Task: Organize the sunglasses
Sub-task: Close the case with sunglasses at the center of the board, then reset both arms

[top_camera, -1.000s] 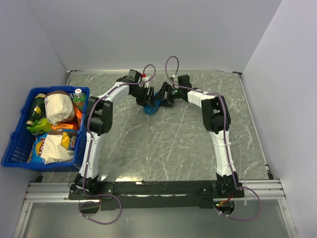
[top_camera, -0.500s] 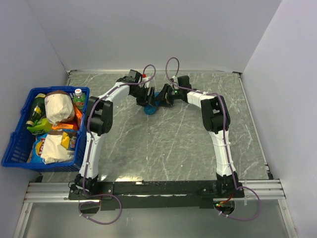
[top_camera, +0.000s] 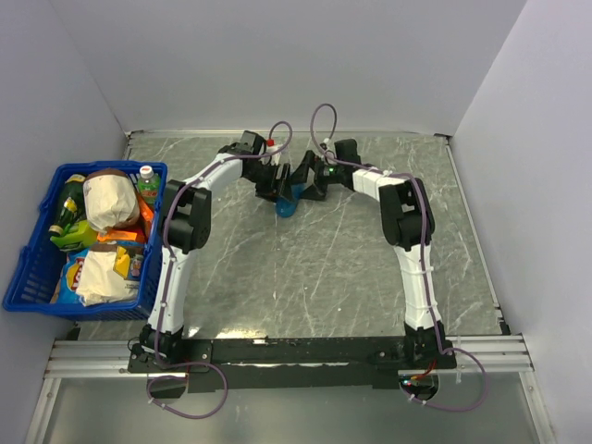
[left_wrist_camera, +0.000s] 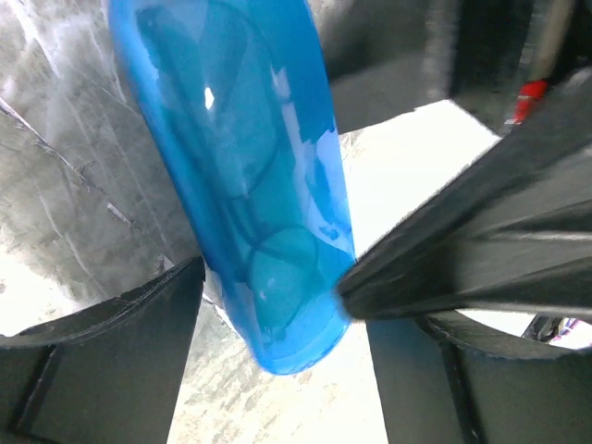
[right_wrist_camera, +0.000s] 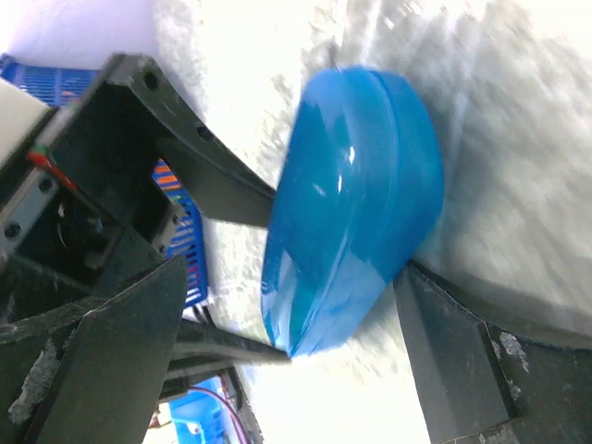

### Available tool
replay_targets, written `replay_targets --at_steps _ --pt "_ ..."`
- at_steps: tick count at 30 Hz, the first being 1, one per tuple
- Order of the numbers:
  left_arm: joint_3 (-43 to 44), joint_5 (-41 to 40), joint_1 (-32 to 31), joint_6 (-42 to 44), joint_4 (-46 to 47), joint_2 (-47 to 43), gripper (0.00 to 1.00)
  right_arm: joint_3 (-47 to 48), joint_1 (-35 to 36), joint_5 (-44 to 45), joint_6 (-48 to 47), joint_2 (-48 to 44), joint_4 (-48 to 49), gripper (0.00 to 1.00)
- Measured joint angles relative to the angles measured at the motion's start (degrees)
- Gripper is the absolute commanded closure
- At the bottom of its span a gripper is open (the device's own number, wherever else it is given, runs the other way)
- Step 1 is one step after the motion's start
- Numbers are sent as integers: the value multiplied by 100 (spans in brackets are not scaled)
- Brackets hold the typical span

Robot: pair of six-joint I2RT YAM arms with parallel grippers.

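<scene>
Care: blue translucent oblong clamshell case (left_wrist_camera: 250, 185), pinched by left gripper (left_wrist_camera: 270, 277), should be clamped squarely by spread right gripper (right_wrist_camera: 291, 273).

No lettering is legible anywhere here.

grey marbled table (top_camera: 305, 268) bears a blue case (top_camera: 287, 205) at far centre, a full blue basket (top_camera: 55, 307) at left.
</scene>
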Motion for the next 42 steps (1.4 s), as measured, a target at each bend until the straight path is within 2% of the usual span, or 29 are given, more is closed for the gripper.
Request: replay_targets --at_steps 6,7,8,16,21,25,30,35,38,42 --pt "0 -2 -4 -7 -2 -4 17 -656 -295 450 -562 -643 -476 0" --pt "2 0 -4 -9 -2 -7 6 -776 -382 573 -691 -765 -581 0" --pt "2 0 -9 -9 -7 -13 1 -855 -479 704 -866 -870 -726 0" --pt "-111 -197 15 79 -33 -195 3 -1062 -881 1976 -2573 -1834 -2076 0" --pt "-463 -315 262 223 -166 -745 3 -1731 -876 2579 -3545 -3112 -2500 0" --pt "-1104 -352 710 337 -50 -1749 3 -2159 -872 3064 -4092 -4127 -2638 0" --pt "-2406 -715 1241 514 389 -3600 4 -2846 -872 3482 -4610 -5405 -2579 0" --pt "-2953 -1060 1169 669 664 -5010 3 -3526 -872 3635 -4863 -6937 -2387 0" --pt "-3180 -1154 1110 691 911 -5628 3 -3864 -872 3663 -4964 -7965 -1989 0" --pt "-3904 -1405 1117 807 1309 -6660 4 -4424 -872 3661 -5119 -9038 -1425 0"
